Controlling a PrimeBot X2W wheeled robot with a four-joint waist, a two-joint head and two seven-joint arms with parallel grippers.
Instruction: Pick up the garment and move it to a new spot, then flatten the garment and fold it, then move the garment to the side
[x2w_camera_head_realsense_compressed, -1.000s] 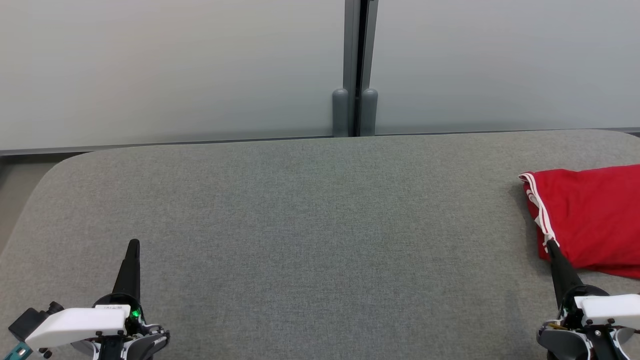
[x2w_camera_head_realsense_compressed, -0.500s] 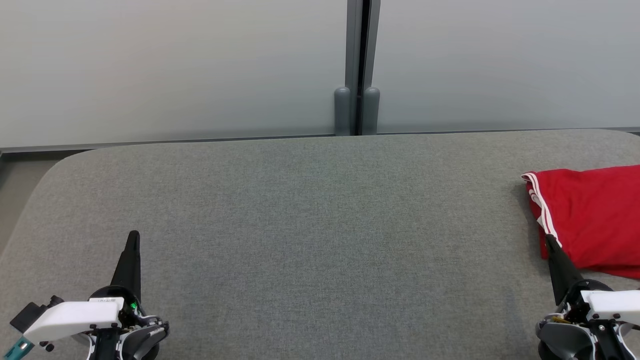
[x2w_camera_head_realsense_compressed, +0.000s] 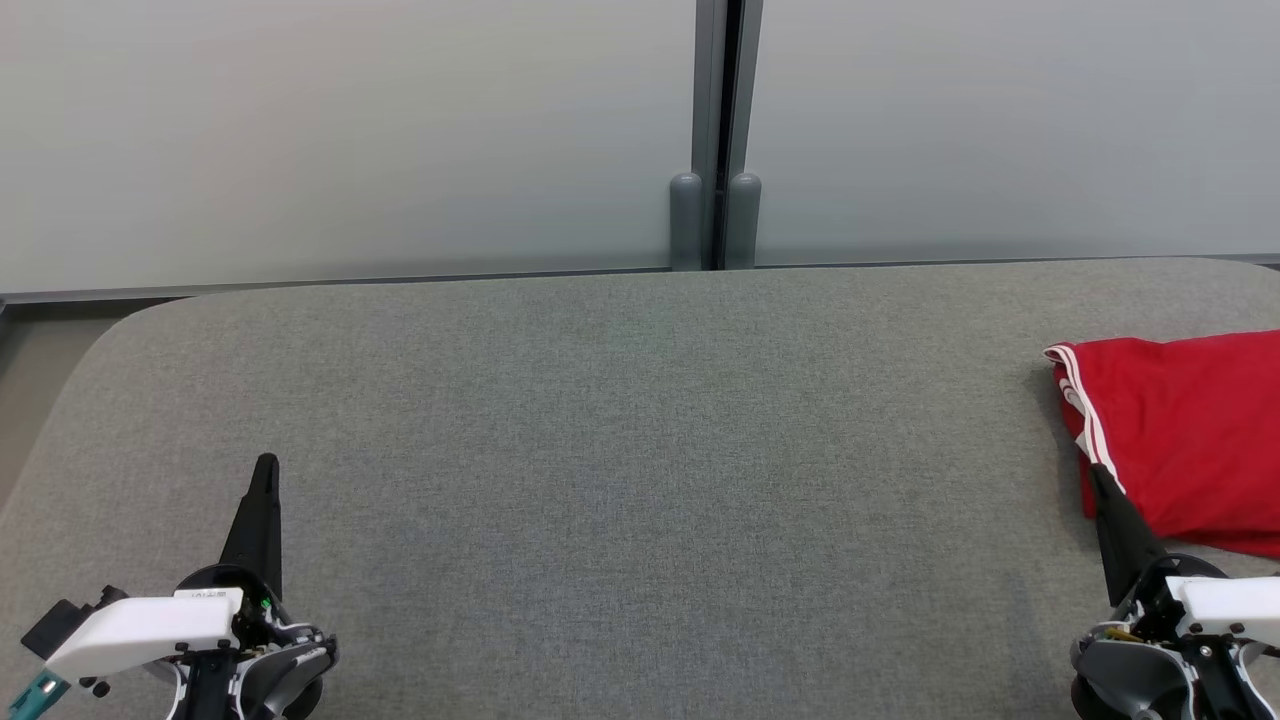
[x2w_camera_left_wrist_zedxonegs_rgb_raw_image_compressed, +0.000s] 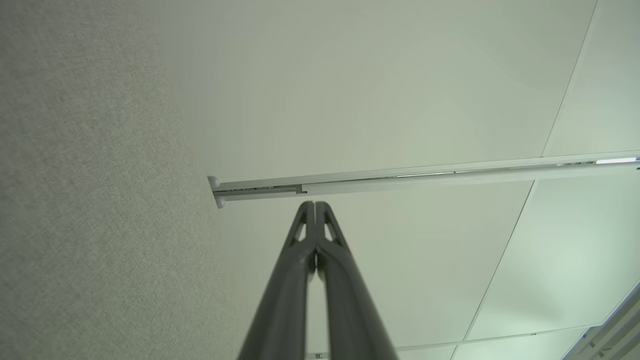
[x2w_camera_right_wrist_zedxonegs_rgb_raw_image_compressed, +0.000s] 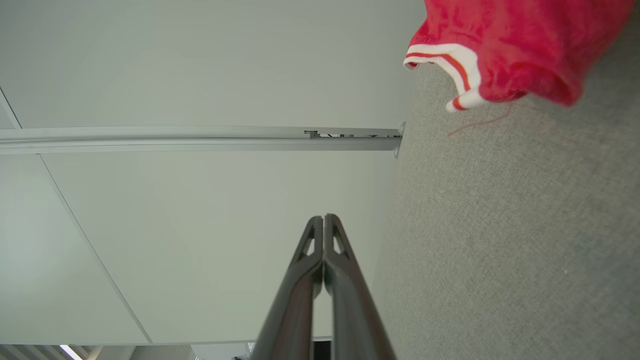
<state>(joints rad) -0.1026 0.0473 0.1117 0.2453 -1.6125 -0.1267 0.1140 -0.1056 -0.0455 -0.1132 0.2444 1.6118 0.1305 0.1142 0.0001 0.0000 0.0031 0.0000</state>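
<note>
While the red garment (x2w_camera_head_realsense_compressed: 1180, 440) lies at the right edge of the grey table (x2w_camera_head_realsense_compressed: 640, 450), its white-striped hem turned toward the middle, the right gripper (x2w_camera_head_realsense_compressed: 1095, 475) sits just beside that hem, its jaws pressed together on nothing. The left gripper (x2w_camera_head_realsense_compressed: 265, 465) is well apart at the table's near left, jaws likewise together and empty

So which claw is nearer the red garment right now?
Right. The right claw, shut, is just beside the striped edge of the red garment, not gripping it. The left claw, also shut, is far off at the opposite, left end of the grey surface.
</note>
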